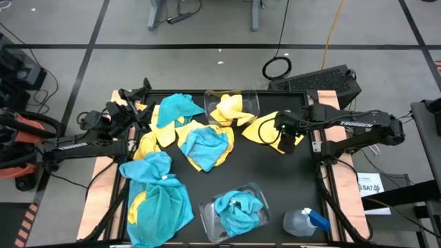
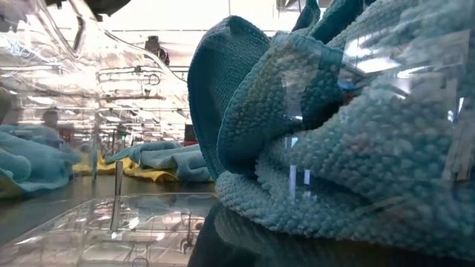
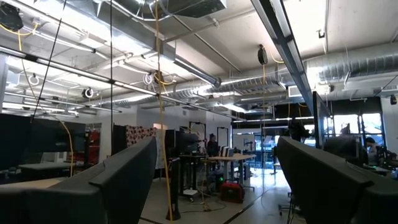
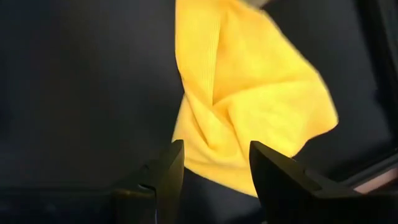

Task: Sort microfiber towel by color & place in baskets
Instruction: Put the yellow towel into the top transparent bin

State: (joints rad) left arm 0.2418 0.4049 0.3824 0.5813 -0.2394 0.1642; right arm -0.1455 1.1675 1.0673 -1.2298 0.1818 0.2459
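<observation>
A yellow microfiber towel [image 1: 264,128] [image 4: 249,106] lies crumpled on the black mat at the far right. My right gripper [image 1: 286,138] [image 4: 214,165] hangs open just above its near edge, fingers pointing down, nothing between them. A far clear basket [image 1: 253,103] holds yellow towels [image 1: 231,110]. A near clear basket [image 1: 207,220] holds a turquoise towel [image 1: 238,209] [image 2: 334,133]. Loose yellow and turquoise towels [image 1: 172,138] are heaped at centre left. My left gripper [image 1: 132,103] [image 3: 214,180] waits at the far left, open, tipped up toward the room.
A clear spray bottle with a blue trigger [image 1: 304,222] lies at the near right corner. A large turquoise towel [image 1: 162,200] spreads over the near left. Bare mat [image 1: 289,179] lies between the right gripper and the bottle. The table's wooden rim [image 1: 329,103] runs close beside the right arm.
</observation>
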